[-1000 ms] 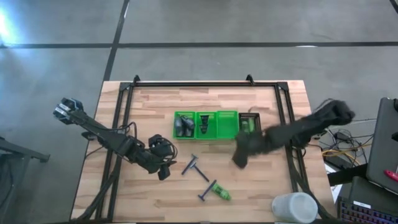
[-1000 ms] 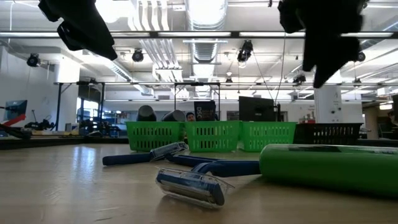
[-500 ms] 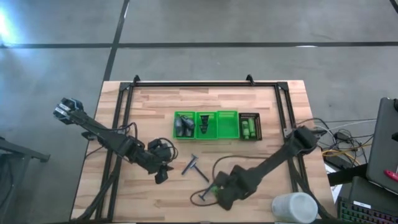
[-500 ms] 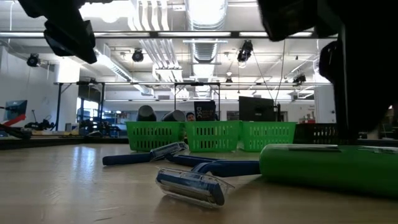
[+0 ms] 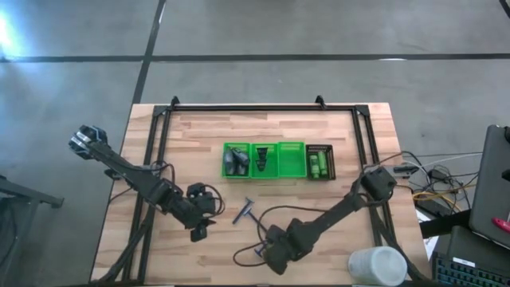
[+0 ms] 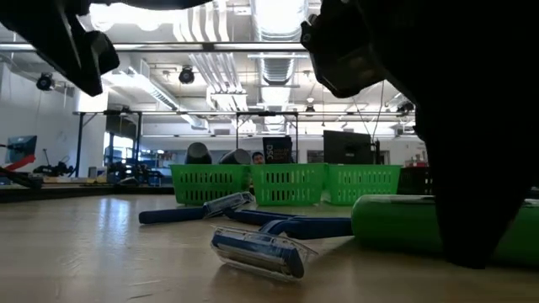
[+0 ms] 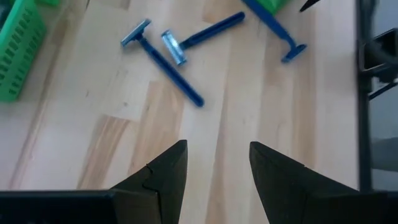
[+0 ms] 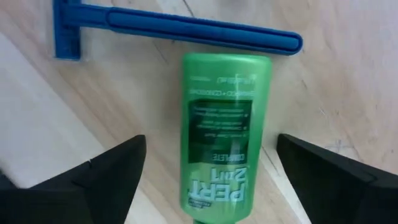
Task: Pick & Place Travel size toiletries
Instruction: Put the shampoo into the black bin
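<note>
A bright green mini bottle (image 8: 224, 137) lies flat on the wood, next to a blue razor (image 8: 174, 28). My right gripper (image 8: 210, 144) is open and low over the bottle, one finger on either side with a gap to each. In the high view this gripper (image 5: 275, 251) hides the bottle; the low view shows the bottle (image 6: 392, 223) beside it. Two more razors (image 5: 245, 211) lie crossed mid-table. My left gripper (image 5: 199, 227) is open above bare wood left of the razors (image 7: 163, 62).
The green three-compartment tray (image 5: 293, 159) holds grey and dark items. The small black bin (image 5: 320, 162) to its right holds green bottles. A white cylinder (image 5: 378, 265) stands at the near right corner. A black frame (image 5: 159, 119) rims the table.
My right gripper has swung from beside the black bin toward the near edge and leftward. It has come down over the green bottle, fingers open. My left gripper has drifted a little toward the near left. The bottle and razors have stayed put.
</note>
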